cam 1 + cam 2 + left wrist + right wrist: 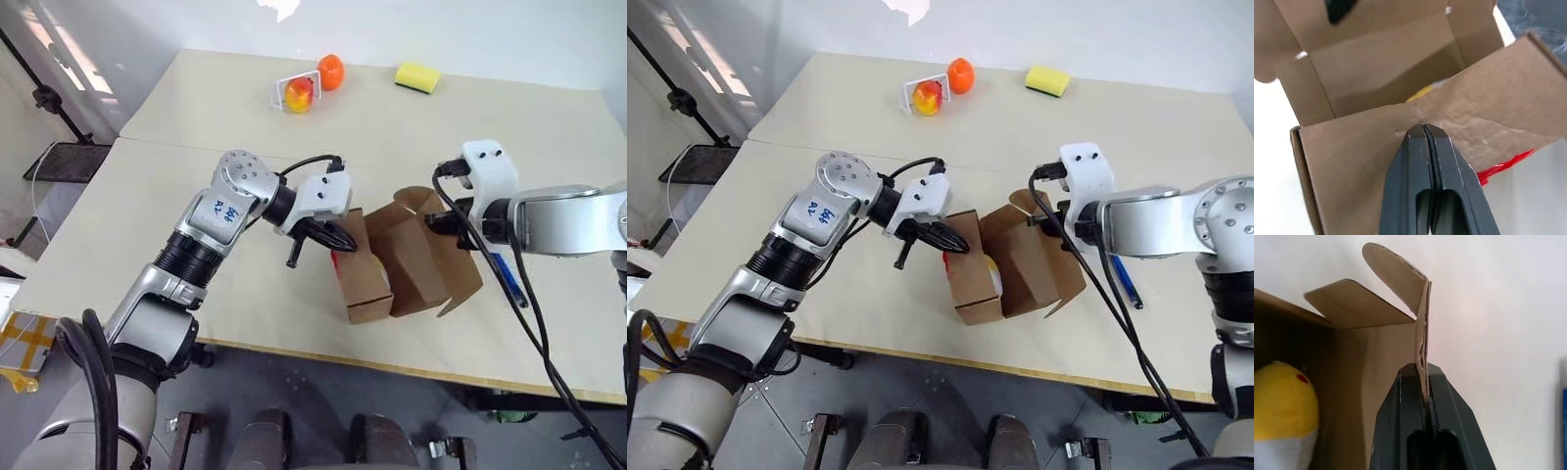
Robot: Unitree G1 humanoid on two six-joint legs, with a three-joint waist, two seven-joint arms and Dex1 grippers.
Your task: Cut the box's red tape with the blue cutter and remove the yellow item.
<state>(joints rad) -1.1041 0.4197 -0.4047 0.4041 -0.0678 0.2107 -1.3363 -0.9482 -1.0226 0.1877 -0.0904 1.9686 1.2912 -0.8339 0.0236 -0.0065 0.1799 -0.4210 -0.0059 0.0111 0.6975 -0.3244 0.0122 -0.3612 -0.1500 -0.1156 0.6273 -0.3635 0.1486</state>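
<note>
Both arms had the box (392, 259) open above the counter (176, 206): the left end effector (1423, 129) pressed against one flap, the right end effector (1422, 369) clamped another. The yellow item (1283, 399) sat inside. The blue cutter (507, 279) lay on the counter beside the right arm.

1. Red-and-yellow apple-like fruit (299, 95) way out toward the far edge of the table (196, 196), sitting in a little white frame-like holder (284, 90).
2. Orange round fruit (330, 71) just beside it, a bit closer to the far edge.
3. Yellow sponge (417, 77) with a dark underside, also by the far edge, well apart from both fruits, nearer the far right corner.
</note>
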